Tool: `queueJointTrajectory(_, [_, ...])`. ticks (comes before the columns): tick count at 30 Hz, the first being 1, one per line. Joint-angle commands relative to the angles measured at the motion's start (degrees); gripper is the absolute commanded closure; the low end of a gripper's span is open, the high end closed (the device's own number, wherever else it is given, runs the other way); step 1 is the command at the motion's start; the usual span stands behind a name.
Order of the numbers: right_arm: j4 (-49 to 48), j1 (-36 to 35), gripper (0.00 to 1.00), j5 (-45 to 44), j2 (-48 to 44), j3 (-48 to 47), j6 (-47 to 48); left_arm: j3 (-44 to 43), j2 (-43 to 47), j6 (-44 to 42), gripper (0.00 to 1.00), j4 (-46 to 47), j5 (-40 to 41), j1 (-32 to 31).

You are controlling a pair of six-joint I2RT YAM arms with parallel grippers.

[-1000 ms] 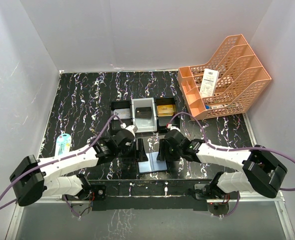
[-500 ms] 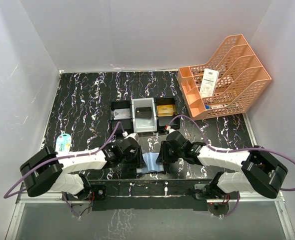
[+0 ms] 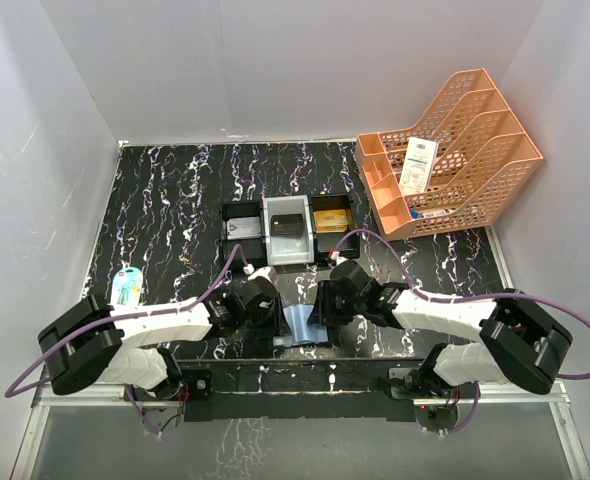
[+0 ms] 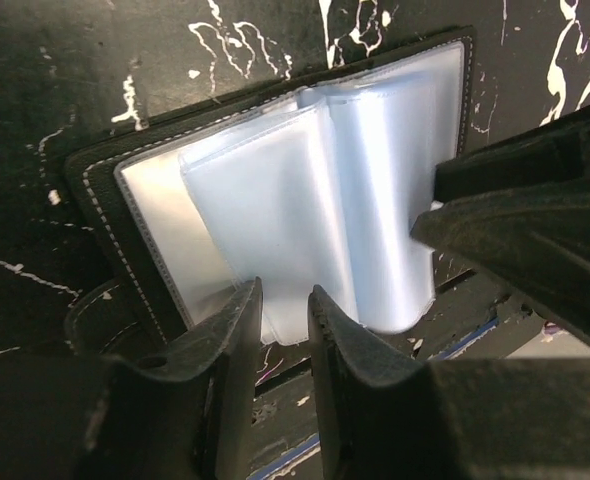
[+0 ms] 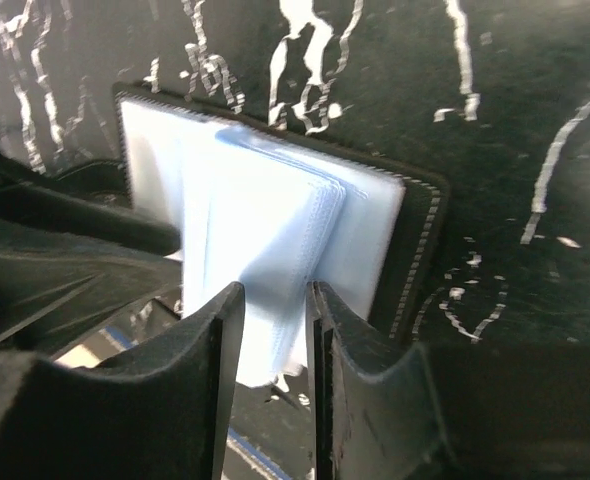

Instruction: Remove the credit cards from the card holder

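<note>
Black tabletop [image 3: 175, 200]: open holder [image 4: 305, 180] between left hand [image 4: 283, 300] and right hand [image 5: 275, 300], grip cannot be told. Pinching sleeves [image 5: 265, 220] could drag holder.

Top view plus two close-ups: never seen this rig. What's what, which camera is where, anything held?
Two robot arms bolted at the near edge of a black marbled table. The top view looks down from above and behind them; each close-up comes from a camera on one wrist, its own dark fingers in the foreground. The left gripper and right gripper each straddle clear sleeves of the open card holder; whether they pinch, I cannot tell. Behind it, three small bins hold cards. An orange file rack with a paper slip stands far right; a small packet lies at the left.
</note>
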State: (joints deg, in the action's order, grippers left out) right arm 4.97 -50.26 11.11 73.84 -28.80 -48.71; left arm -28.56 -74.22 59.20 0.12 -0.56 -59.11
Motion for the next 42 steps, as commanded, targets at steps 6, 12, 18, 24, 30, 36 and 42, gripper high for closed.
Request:
queueJointTrajectory(6, [15.92,-0.06,0.48,-23.30,-7.22,-8.39,6.40,-6.96,8.68,-4.35,0.55,-17.39,11.28,-0.30])
queueJointTrajectory(12, [18.97,3.06,0.25,-32.12,-12.12,-12.37,11.78,-15.06,13.17,-10.47,0.30,-29.67,21.64,1.11])
queueJointTrajectory(18, [17.97,8.61,0.08,-38.79,-15.05,-15.78,19.11,-16.64,20.85,-20.16,0.05,-33.55,20.71,14.08])
queueJointTrajectory(24, [14.71,12.02,0.04,-44.08,-18.43,-19.19,28.85,-22.84,26.56,-29.49,0.01,-39.15,20.97,31.08])
queueJointTrajectory(30, [13.12,12.08,0.03,-41.65,-23.41,-26.85,37.40,-34.87,29.04,-30.85,0.01,-47.31,29.54,32.74])
queueJointTrajectory(36, [14.32,12.04,0.02,-36.35,-26.78,-32.21,36.56,-44.09,29.04,-26.73,0.01,-55.66,35.67,32.73])
queueJointTrajectory(42, [17.54,12.06,0.02,-34.67,-28.40,-32.47,31.57,-45.62,29.97,-25.08,0.01,-58.89,36.80,32.74])
